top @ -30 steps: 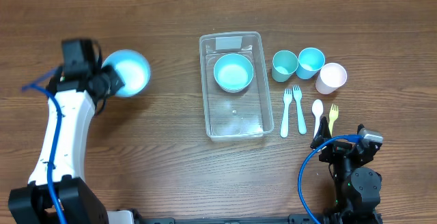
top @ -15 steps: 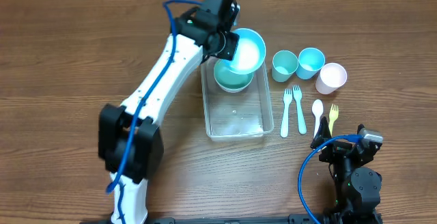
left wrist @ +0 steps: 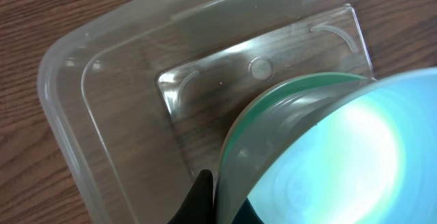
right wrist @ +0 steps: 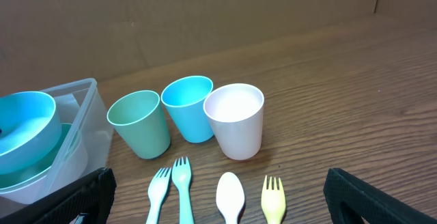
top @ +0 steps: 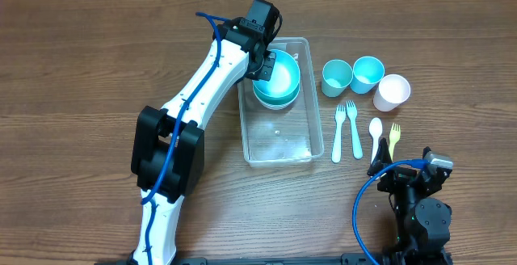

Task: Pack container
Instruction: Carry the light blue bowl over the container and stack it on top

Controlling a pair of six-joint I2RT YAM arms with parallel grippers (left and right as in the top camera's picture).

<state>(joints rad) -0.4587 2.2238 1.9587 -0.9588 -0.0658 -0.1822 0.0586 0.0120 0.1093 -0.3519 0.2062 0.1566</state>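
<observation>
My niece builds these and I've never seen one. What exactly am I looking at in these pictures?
These are two robot arms at a wooden table, each ending in a two-finger gripper. One picture looks straight down from above. The other two come from small cameras on the arms' wrists.

The left gripper is shut on the rim of a blue bowl. It holds the bowl tilted over a teal bowl that sits in the clear container. The left wrist picture shows this up close.

The right gripper is open and holds nothing. Its camera looks at what lies beside the container: a teal cup, blue cup, white cup, teal fork, blue fork, spoon and yellow fork.
</observation>
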